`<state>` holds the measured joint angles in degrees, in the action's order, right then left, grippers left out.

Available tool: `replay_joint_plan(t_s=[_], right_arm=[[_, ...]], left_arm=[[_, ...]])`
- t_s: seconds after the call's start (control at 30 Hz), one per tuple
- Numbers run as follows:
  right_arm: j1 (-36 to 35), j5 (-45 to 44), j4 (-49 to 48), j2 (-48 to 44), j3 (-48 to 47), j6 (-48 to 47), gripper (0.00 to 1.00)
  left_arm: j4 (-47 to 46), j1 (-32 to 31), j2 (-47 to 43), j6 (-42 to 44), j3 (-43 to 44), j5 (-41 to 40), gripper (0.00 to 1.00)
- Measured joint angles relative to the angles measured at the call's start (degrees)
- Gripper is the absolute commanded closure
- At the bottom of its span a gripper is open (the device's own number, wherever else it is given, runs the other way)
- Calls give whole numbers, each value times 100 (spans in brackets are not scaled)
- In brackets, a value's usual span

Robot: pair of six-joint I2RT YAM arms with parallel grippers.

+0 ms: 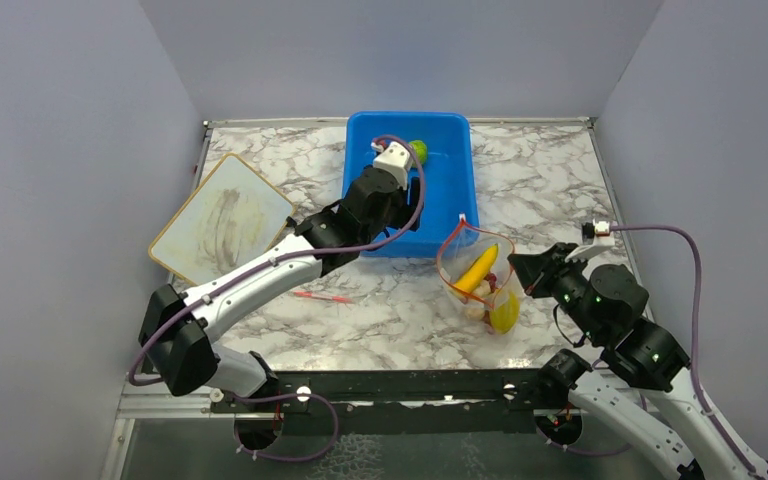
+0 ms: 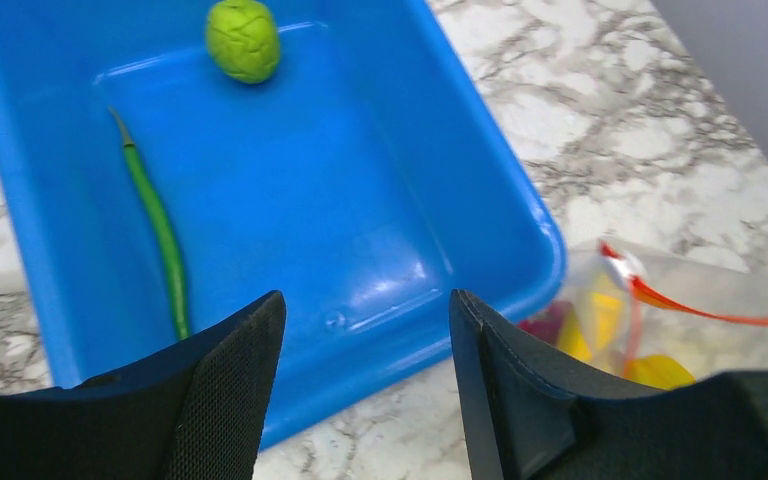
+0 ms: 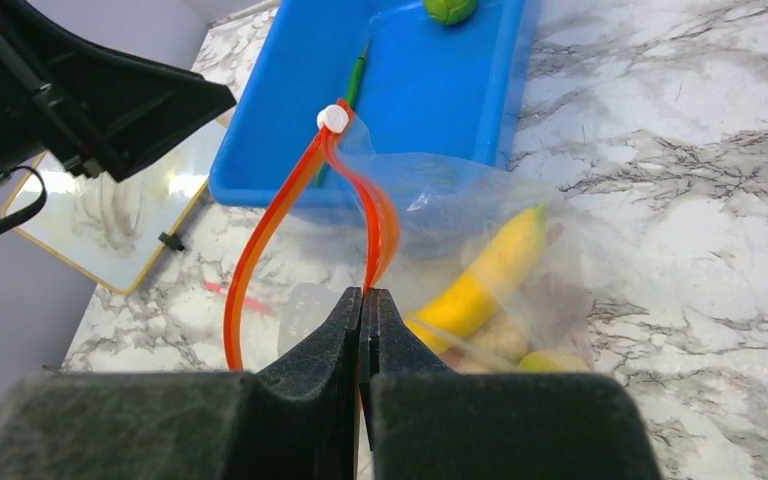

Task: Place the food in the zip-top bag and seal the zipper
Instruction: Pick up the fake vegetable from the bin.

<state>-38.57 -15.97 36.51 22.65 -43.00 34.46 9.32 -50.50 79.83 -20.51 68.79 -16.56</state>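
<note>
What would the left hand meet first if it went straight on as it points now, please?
Probably the bare floor of the blue tub, right of the green pepper; the lime lies farther off.

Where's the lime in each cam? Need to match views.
Top external: lime at the far end of the blue tub.
Left wrist: lime at top, left of centre, in the tub.
Right wrist: lime cropped by the top edge.
Shared landmark: the blue tub.

A white desk (image 1: 560,190) with grey marble veining fills the enclosure, edged by thin metal trim (image 1: 260,123). Plain pale lavender-grey panels close it in: a back wall (image 1: 400,50), a left wall (image 1: 50,200) and a right wall (image 1: 730,130). The light is soft and even. A black bar (image 1: 390,385) runs along the desk's near edge.
</note>
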Motion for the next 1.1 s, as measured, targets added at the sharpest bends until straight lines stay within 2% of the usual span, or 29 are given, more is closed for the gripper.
replay_joint_plan(t_s=[0.27, 0.5, 0.6, 0.9, 1.1], right_arm=[[0, 7, 2, -166, 0, -22, 99], [0, 2, 7, -168, -4, -83, 99], [0, -7, 55, -136, -92, -162, 99], [0, -46, 81, -90, -260, -221, 99], [0, -44, 81, -52, -260, -221, 99]], left_arm=[[59, 885, 586, 321, 173, 46, 40], [299, 1572, 1908, 616, 1104, 122, 42], [361, 1714, 2636, 748, 1657, 136, 52], [927, 1858, 4186, 1086, 2837, 39, 57], [1104, 1941, 4583, 1215, 3309, -227, 61]])
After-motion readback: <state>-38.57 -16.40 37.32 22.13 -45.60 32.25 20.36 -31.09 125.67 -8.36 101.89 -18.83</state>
